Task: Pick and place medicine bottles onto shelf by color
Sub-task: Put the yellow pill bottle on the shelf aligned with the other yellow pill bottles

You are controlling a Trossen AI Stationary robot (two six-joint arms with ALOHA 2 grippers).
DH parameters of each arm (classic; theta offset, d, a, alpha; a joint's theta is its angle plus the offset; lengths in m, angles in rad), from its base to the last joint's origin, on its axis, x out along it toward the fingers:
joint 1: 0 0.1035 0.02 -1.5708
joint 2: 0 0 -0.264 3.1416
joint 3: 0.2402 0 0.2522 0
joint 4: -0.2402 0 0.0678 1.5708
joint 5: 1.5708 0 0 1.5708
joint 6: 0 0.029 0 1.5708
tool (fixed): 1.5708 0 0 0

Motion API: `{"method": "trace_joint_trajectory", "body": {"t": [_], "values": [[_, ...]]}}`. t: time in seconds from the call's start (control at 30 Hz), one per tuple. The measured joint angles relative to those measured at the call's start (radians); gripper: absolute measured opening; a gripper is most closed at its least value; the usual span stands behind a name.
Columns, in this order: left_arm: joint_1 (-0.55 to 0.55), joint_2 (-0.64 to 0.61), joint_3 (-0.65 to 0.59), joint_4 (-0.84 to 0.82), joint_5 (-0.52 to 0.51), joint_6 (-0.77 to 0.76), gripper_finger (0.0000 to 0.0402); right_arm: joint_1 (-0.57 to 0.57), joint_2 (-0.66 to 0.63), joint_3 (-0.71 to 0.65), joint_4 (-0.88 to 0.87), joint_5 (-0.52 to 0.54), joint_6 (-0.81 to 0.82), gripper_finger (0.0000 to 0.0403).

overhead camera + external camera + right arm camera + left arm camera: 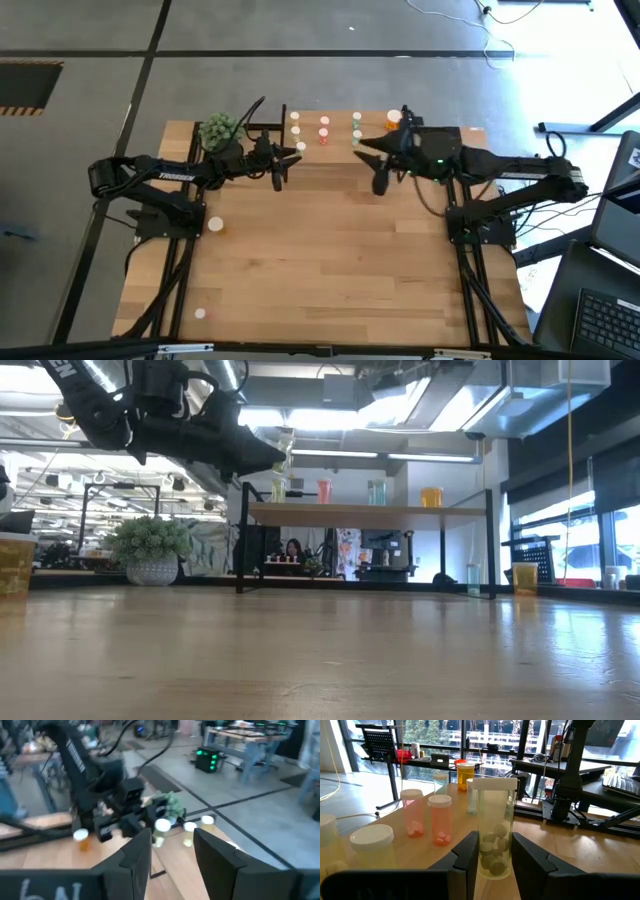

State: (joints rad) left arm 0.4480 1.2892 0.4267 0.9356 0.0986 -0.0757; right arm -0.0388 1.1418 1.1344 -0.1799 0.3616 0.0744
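My left gripper (288,156) is at the near edge of the shelf (365,513) and is shut on a yellowish medicine bottle (493,830) with a white cap. Yellowish (278,490), pink (324,491), green (376,492) and orange (431,496) bottles stand upright on the shelf board. The left wrist view shows two pink ones (440,820) close to the held bottle. My right gripper (365,150) hangs raised in front of the shelf's right half, pointing toward the left arm. It is open (172,847) with nothing between its fingers. My left gripper pinches the lower half of the bottle's round wall (481,851) between its two fingers (470,855). The fingers come in level from the table's near left side. The bottle stands upright, cap up. Whether its base touches the shelf board cannot be told.
A green plant ball in a pot (220,131) stands at the far left beside the shelf. Loose bottles stand on the table near the left arm's base (213,225) and at the near left (200,313). A larger orange bottle (525,576) stands right of the shelf.
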Motion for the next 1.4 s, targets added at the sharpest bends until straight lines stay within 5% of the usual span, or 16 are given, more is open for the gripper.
{"method": "trace_joint_trajectory", "body": {"t": [0.2,0.37,0.63,0.8,1.03,1.4], "values": [[0.0,0.0,0.0,0.0,0.0,0.0,0.0094,-0.026,0.155,0.186,-0.03,-0.016,-0.055,0.0152],[0.0,0.0,0.0,0.0,0.0,0.0,0.0094,-0.059,0.303,0.409,-0.249,-0.075,-0.023,0.0152],[0.0,0.0,0.0,0.0,0.027,0.0,0.0094,-0.166,0.535,0.706,-0.545,-0.417,0.044,0.0152],[0.0,0.0,0.0,0.0,0.027,0.019,0.0094,-0.196,0.653,0.812,-0.631,-0.543,-0.078,0.0152],[0.0,0.0,0.0,0.0,0.028,0.035,0.0094,-0.204,0.735,0.853,-0.651,-0.542,-0.233,0.0152],[0.0,0.0,0.001,0.028,0.089,0.037,0.0094,-0.233,0.778,0.854,-0.649,-0.492,-0.178,0.0152]]}}
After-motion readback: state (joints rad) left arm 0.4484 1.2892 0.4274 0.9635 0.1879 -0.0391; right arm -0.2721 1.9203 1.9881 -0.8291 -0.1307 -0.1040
